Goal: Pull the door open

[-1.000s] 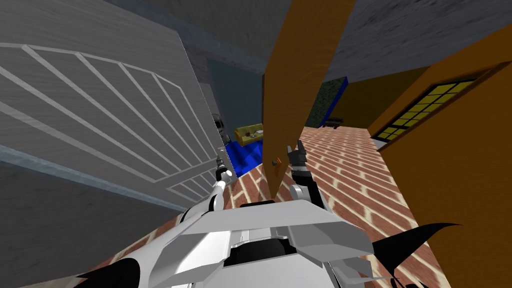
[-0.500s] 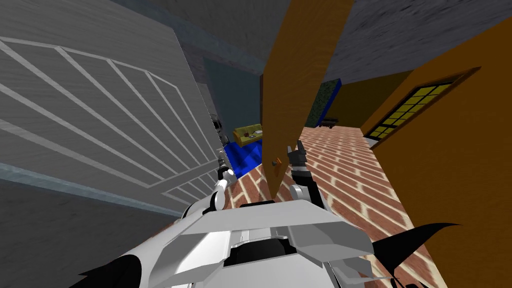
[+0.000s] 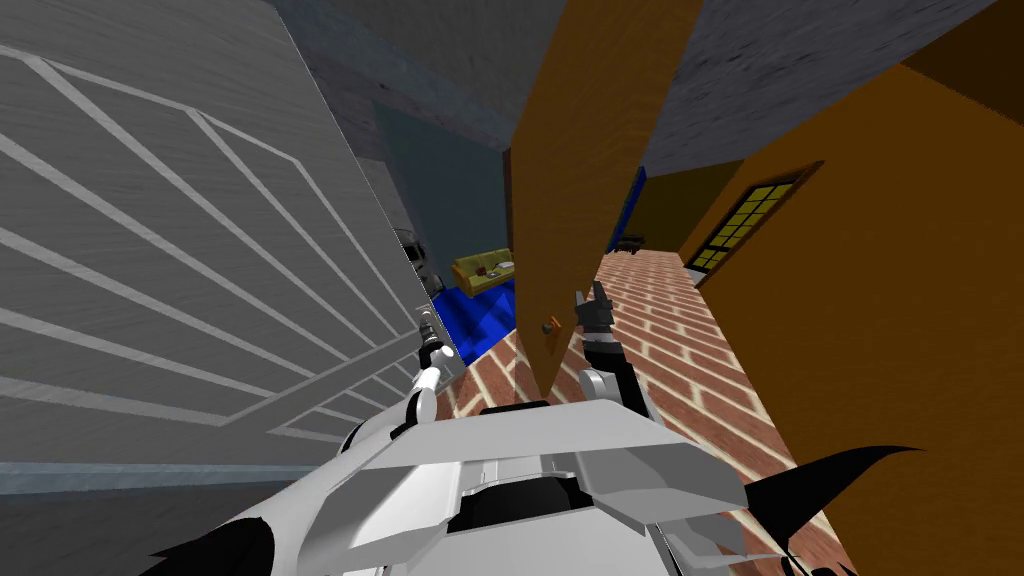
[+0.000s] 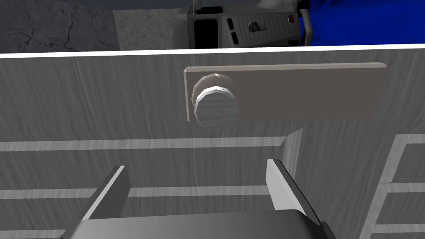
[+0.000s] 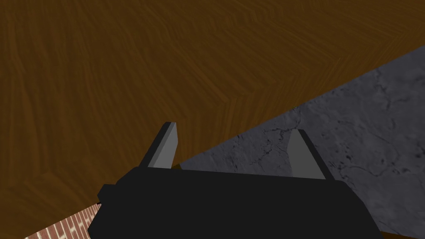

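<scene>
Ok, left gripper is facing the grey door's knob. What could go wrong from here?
1. The knob sits ahead of the open left gripper, not between its fingers; closing now would likely grab nothing.
2. The knob is round and the fingers thin, so the grip may slip on the pull.
3. The open right gripper hangs close to the brown door; backing away could knock it.
</scene>
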Controlling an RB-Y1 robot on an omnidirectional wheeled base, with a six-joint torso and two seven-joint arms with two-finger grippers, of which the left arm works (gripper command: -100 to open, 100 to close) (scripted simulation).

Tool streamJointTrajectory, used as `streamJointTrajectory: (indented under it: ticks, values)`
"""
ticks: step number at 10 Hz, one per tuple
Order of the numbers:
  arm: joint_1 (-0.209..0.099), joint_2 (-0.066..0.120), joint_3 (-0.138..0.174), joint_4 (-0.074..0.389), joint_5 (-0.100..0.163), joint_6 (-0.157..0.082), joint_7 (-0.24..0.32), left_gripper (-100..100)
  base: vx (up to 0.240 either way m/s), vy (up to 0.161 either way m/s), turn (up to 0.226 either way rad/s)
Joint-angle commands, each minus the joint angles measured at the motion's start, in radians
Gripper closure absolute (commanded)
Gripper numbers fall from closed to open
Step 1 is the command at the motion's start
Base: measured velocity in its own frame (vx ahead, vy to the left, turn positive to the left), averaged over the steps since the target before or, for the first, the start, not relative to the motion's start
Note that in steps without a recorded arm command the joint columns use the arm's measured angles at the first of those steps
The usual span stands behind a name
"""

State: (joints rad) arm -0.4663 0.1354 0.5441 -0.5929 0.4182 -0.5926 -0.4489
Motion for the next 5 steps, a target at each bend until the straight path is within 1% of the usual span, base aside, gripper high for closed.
streamJointTrajectory:
  ticks: [1, 2, 3, 4, 5]
  values:
    - [0.006, 0.036, 0.004, 0.023, 0.004, -0.008, 0.027, -100, 0.055, -0.001, -0.093]
    - [0.018, 0.057, 0.009, 0.026, 0.008, -0.009, 0.044, -100, 0.072, 0.005, -0.194]
    - [0.018, 0.057, 0.009, 0.026, 0.008, -0.009, 0.044, -100, 0.050, 0.013, -0.105]
    - [0.018, 0.057, 0.009, 0.026, 0.008, -0.009, 0.044, -100, 0.017, 0.007, 0.007]
    - [0.043, 0.100, 0.019, 0.032, 0.015, -0.012, 0.076, -100, 0.063, 0.010, -0.201]
